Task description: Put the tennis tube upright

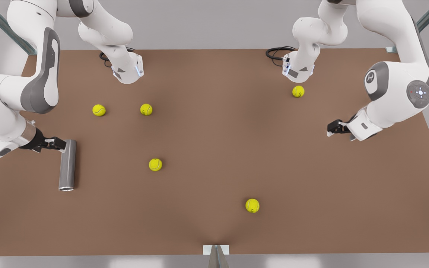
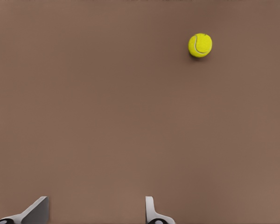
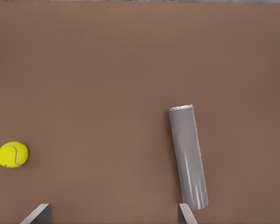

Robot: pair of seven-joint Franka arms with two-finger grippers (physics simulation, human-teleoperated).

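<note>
Five tennis balls are scattered on the brown table (image 1: 207, 141); the tennis tube (image 1: 67, 165) lies flat near the front view's left edge, long axis running toward the near edge, its hollow rimmed end nearest the camera. Bare table surrounds the tube on its near side and toward the table's middle.

Right gripper (image 1: 59, 143): at the front view's left, raised above the table, pointing down near the tube's far end. Contact between its tips and the tube cannot be judged. In the right wrist view the two fingers (image 3: 37, 214) stand wide apart, nothing between them, with the tube (image 3: 188, 156) lying on one fingertip's side and one ball (image 3: 12, 154) well off to the other side.

Moving rightward in the front view: a first ball (image 1: 99, 110) and a second ball (image 1: 146, 109) lie beyond the tube, well apart from it. The third ball (image 1: 155, 164) sits level with the tube's middle, open table between them. The fourth ball (image 1: 252, 205) rests toward the near edge, past centre. The fifth ball (image 1: 298, 91) lies near the far edge.

Left gripper (image 1: 331, 128): at the front view's right, raised, over bare table, waiting. Left wrist view shows its fingers (image 2: 36, 211) spread wide and empty, one ball (image 2: 200, 45) far ahead.
</note>
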